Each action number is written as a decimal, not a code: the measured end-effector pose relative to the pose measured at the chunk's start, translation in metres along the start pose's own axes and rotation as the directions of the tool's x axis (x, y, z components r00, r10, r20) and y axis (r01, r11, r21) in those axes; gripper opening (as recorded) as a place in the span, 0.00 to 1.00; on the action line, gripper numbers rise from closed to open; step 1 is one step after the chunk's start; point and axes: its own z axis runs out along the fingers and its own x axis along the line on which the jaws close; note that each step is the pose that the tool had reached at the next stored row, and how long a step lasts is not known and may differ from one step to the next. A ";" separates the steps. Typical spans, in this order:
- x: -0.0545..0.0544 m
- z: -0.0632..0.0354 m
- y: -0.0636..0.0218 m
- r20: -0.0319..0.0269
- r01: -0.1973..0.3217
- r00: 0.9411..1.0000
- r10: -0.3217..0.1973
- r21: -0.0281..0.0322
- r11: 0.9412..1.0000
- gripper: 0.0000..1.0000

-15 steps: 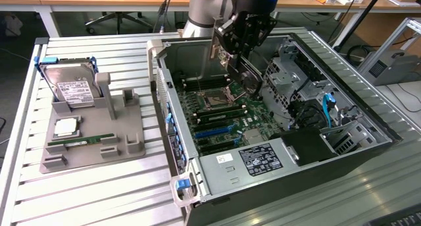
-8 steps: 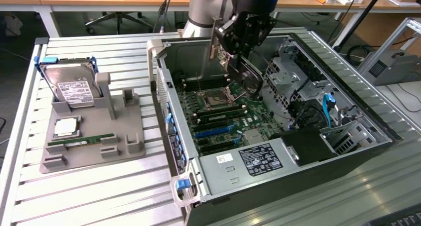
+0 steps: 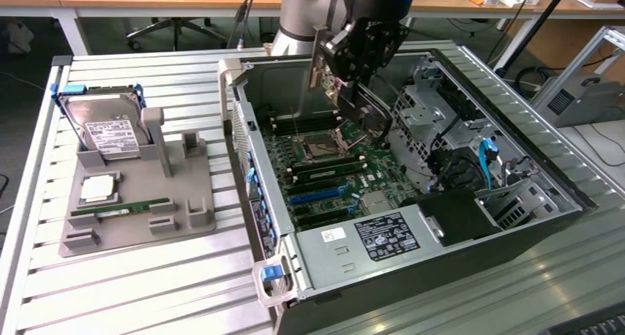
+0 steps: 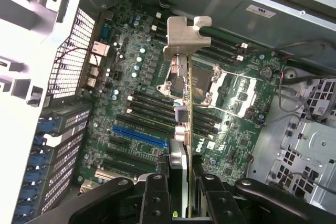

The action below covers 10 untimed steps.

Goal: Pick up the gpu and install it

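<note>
The pincer (image 4: 181,184) is clenched on the gpu (image 4: 185,114), holding it on edge above the motherboard (image 4: 131,77) inside the open computer case (image 3: 262,203). Held edge-on with the bracket outermost, it likely suits a slot below.

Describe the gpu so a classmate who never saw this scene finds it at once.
Find the open computer case. Above its motherboard, the robot's hand grips the gpu, a thin card with a silver bracket at one end. Unlike the RAM stick and hard drive on the grey holder, it is held aloft.
</note>
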 end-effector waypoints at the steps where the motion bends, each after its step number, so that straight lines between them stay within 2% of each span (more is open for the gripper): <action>1: 0.000 0.0000 0.0000 0.000 0.005 1.000 -0.005 0.000 1.000 0.27; 10: 0.000 0.0002 0.0000 0.002 0.049 0.999 -0.049 -0.001 0.999 0.27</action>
